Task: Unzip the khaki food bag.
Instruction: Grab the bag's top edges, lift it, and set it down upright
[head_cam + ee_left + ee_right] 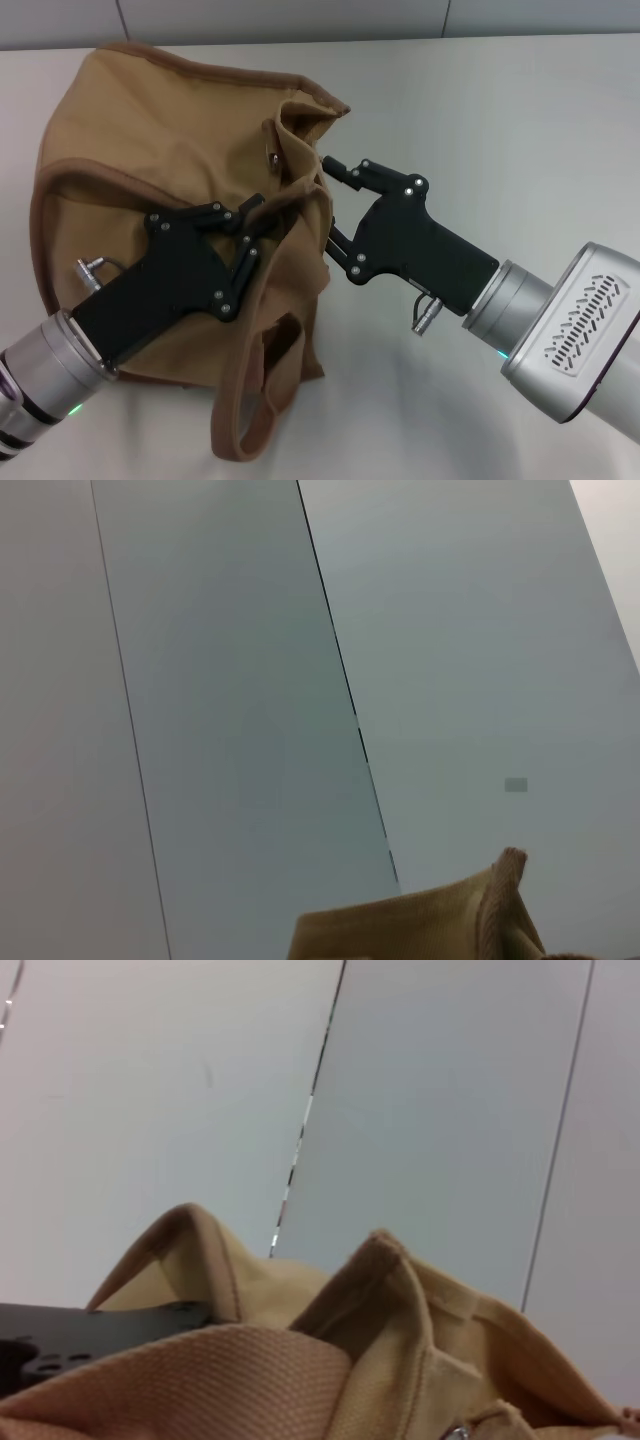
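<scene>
The khaki food bag (150,130) lies slumped on the white table (520,130), left of centre. A silver snap (274,157) shows near its bunched end. I cannot make out the zipper pull. My left gripper (260,215) rests on the bag and is shut on a darker-tan edge of the fabric. My right gripper (328,202) is at the bag's bunched right end. It is open, with one fingertip above the fabric fold and one below. The bag's fabric also shows in the left wrist view (440,920) and the right wrist view (400,1350).
One strap handle (245,410) loops loose onto the table toward the front. Grey wall panels (250,680) stand behind the table. In the right wrist view, the black left gripper (80,1335) lies across the bag.
</scene>
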Action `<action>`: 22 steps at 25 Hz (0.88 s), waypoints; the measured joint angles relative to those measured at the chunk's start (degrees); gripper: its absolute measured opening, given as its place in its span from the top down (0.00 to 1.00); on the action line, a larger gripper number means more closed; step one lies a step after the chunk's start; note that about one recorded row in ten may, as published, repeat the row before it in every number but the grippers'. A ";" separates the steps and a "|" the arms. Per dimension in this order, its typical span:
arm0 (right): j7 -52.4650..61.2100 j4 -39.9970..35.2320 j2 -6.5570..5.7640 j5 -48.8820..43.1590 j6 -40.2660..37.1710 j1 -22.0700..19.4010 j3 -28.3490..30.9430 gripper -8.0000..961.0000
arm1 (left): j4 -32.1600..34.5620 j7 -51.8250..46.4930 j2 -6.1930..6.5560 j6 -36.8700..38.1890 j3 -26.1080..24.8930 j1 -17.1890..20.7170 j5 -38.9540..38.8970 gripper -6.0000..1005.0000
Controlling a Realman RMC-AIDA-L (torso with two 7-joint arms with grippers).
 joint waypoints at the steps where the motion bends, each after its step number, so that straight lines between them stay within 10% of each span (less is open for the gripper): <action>1: -0.02 0.00 0.00 -0.13 0.01 -0.02 0.00 0.50 | 0.00 0.00 0.00 -0.02 0.00 -0.03 0.00 0.92; 16: -0.49 -0.12 0.00 -0.26 0.06 -0.09 -0.55 0.96 | -0.27 0.00 0.00 0.38 -0.01 0.05 -0.02 0.92; 22: -0.58 -0.28 0.00 -0.26 0.14 -0.09 -0.59 0.99 | -1.51 -0.04 0.00 1.20 -1.87 -0.33 -0.40 0.92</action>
